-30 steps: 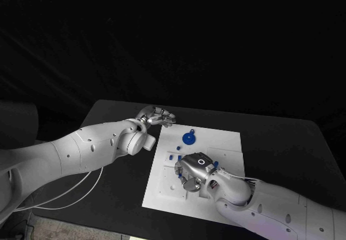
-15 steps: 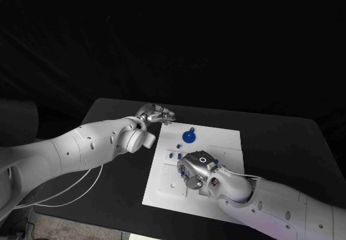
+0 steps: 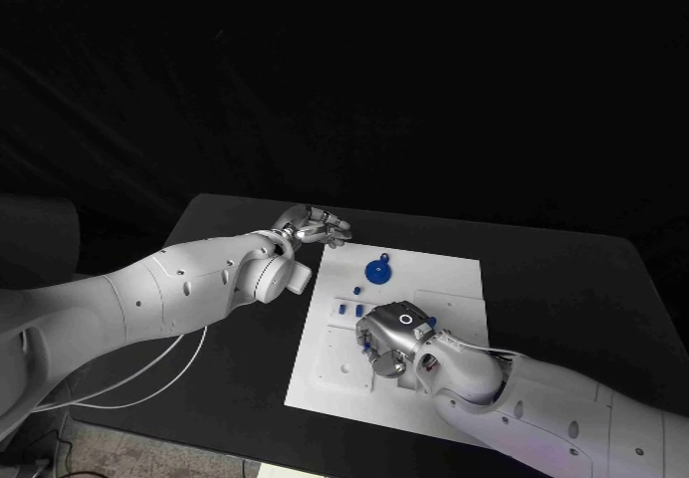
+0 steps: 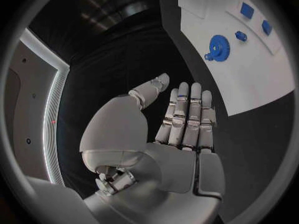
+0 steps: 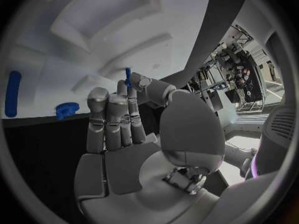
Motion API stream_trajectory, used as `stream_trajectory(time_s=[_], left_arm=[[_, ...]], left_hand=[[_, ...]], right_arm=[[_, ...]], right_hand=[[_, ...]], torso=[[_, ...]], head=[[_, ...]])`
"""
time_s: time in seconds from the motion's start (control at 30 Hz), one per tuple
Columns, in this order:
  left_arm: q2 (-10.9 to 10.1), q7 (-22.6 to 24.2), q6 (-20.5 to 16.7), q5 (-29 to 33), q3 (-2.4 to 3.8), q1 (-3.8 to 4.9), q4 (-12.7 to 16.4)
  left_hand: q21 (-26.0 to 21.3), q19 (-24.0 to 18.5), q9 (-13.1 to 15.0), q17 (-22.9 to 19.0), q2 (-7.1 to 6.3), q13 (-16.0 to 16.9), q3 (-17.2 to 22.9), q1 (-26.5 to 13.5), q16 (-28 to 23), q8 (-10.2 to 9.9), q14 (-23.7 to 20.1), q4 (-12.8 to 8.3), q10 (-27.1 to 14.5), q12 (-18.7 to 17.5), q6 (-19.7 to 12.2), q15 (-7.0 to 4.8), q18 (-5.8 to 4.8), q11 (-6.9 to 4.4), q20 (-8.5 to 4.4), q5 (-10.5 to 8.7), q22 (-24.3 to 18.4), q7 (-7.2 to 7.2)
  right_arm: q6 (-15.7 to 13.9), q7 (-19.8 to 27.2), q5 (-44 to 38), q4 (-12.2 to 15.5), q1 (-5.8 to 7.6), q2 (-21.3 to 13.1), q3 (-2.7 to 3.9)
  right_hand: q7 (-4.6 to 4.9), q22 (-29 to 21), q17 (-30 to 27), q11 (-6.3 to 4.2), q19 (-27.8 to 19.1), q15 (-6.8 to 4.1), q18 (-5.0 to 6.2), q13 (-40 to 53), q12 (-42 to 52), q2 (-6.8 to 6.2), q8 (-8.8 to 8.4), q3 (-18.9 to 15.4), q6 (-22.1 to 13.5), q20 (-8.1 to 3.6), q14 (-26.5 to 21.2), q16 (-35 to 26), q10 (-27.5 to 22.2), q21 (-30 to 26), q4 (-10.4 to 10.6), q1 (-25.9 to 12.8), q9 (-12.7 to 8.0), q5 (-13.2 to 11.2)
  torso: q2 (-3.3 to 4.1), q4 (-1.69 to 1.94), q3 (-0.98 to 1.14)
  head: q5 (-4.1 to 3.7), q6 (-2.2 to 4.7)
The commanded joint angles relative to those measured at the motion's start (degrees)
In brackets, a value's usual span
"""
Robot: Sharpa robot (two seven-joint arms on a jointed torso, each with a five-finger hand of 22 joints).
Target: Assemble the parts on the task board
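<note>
Task board in the middle of the table, one hand on either side of it
The task board (image 3: 431,289) lies on the table (image 3: 574,289); the gear (image 3: 377,272) sits on its far part, the left hand (image 3: 312,228) just beyond its far-left corner, the right hand (image 3: 390,339) over its near half

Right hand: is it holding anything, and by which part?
Yes. The right hand pinches a thin blue pin by its upper end between thumb and fingertips; its lower end sticks out beyond them.
</note>
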Motion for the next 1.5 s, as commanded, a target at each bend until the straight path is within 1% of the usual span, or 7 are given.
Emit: stream_trajectory(time_s=[0.03, 0.53, 0.83, 0.97, 1.27, 1.33, 1.5], left_arm=[[0.13, 0.59, 0.09, -0.32, 0.04, 0.08, 0.1], [0.21, 0.41, 0.2, -0.39, 0.04, 0.08, 0.02], [0.18, 0.35, 0.21, -0.53, 0.04, 0.08, 0.01], [0.17, 0.31, 0.25, -0.54, 0.04, 0.08, 0.02], [0.18, 0.29, 0.26, -0.55, 0.04, 0.08, 0.07], [0.18, 0.24, 0.26, -0.55, 0.04, 0.08, 0.08], [0.09, 0.18, 0.3, -0.55, 0.04, 0.08, 0.11]], left_hand=[[-0.29, -0.29, 0.06, 0.09, 0.47, -0.08, -0.27, 0.1, -0.23, 0.26, 0.57, 0.19, -0.25, -0.31, -0.29, 0.01, -0.13, 0.02, 0.07, 0.11, 0.07, -0.21], [-0.34, -0.3, 0.05, 0.15, 0.47, -0.12, -0.29, 0.09, -0.36, 0.26, 0.58, 0.22, -0.28, -0.32, -0.33, 0.02, -0.14, 0.04, 0.07, 0.07, 0.09, -0.2], [-0.35, -0.3, 0.05, 0.18, 0.48, -0.13, -0.3, 0.09, -0.4, 0.26, 0.58, 0.23, -0.29, -0.33, -0.34, 0.02, -0.15, 0.04, 0.07, 0.07, 0.1, -0.2], [-0.36, -0.31, 0.05, 0.19, 0.48, -0.13, -0.3, 0.1, -0.43, 0.26, 0.58, 0.23, -0.3, -0.33, -0.34, 0.02, -0.15, 0.05, 0.07, 0.06, 0.11, -0.19], [-0.39, -0.31, 0.05, 0.22, 0.48, -0.15, -0.3, 0.11, -0.49, 0.27, 0.59, 0.23, -0.31, -0.33, -0.35, 0.02, -0.15, 0.05, 0.07, 0.05, 0.12, -0.19], [-0.39, -0.31, 0.05, 0.23, 0.48, -0.15, -0.3, 0.11, -0.5, 0.27, 0.59, 0.23, -0.32, -0.34, -0.35, 0.02, -0.15, 0.05, 0.07, 0.05, 0.12, -0.19], [-0.41, -0.32, 0.04, 0.25, 0.46, -0.16, -0.31, 0.11, -0.54, 0.26, 0.59, 0.23, -0.33, -0.34, -0.37, 0.03, -0.16, 0.06, 0.07, 0.04, 0.13, -0.19]], right_arm=[[1.19, 0.18, -0.34, 0.09, -0.11, 0.05, -0.12], [1.33, 0.29, -0.32, -0.4, -0.17, 0.87, -0.25], [1.5, 0.28, -0.36, -0.29, -0.18, 0.83, -0.26], [3.26, -0.16, -0.66, -0.83, -0.18, 1.05, -0.28], [3.65, 0.21, -0.59, -2.06, -0.18, 1.82, -0.87], [3.49, 0.64, 0.25, -2.24, -0.18, 1.82, -0.93], [1.66, 1.12, 1.76, -2.38, -0.17, 1.62, -0.98]], right_hand=[[0.11, 1.06, -0.06, 0.12, 0.08, 0.0, 3.07, 0.07, -0.13, -0.25, -0.15, -0.02, 0.26, -0.27, -0.37, -0.35, 4.94, 0.26, -0.09, 0.11, 0.07, 0.08], [0.11, 1.06, -0.07, 0.12, 0.08, 0.0, 3.07, 0.09, -0.19, -0.18, -0.17, -0.04, 0.26, -0.29, -0.36, -0.35, 4.96, 0.26, -0.16, 0.09, 0.08, 0.09], [0.11, 1.06, -0.08, 0.12, 0.08, 0.0, 3.07, 0.09, -0.21, -0.16, -0.18, -0.05, 0.26, -0.3, -0.36, -0.35, 4.96, 0.26, -0.21, 0.1, 0.08, 0.09], [0.11, 1.06, -0.09, 0.12, 0.08, 0.0, 3.07, 0.09, -0.23, -0.14, -0.18, -0.06, 0.26, -0.3, -0.35, -0.36, 4.96, 0.26, -0.24, 0.09, 0.09, 0.11], [0.2, 1.04, -0.2, 0.23, -0.11, 0.11, 3.07, 0.07, -0.56, 0.01, -0.33, -0.22, 0.12, -0.21, -0.48, -0.51, 4.77, 0.16, -0.16, -0.35, 0.08, 0.26], [0.26, 1.01, -0.29, 0.3, -0.29, 0.18, 3.07, 0.06, -0.75, -0.07, -0.44, -0.3, 0.0, -0.1, -0.58, -0.63, 4.64, 0.04, -0.02, -0.62, 0.05, 0.5], [1.2, 1.04, -0.52, 1.18, -0.8, 1.02, 3.07, -0.39, -2.48, -1.03, -1.79, -2.51, -2.22, 0.34, -0.86, -0.84, 2.49, -0.17, 0.17, -2.59, -0.45, 3.61]], torso=[[0.03, -0.01, -0.04], [0.02, 0.07, -0.02], [0.0, -0.02, -0.05], [0.02, -0.09, -0.02], [0.05, 0.02, -0.07], [0.04, 0.04, -0.07], [0.0, -0.04, -0.1]], head=[[0.08, -0.05], [0.21, -0.29], [0.3, -0.3], [0.38, -0.35], [0.25, -0.25], [0.26, -0.33], [0.34, -0.42]])
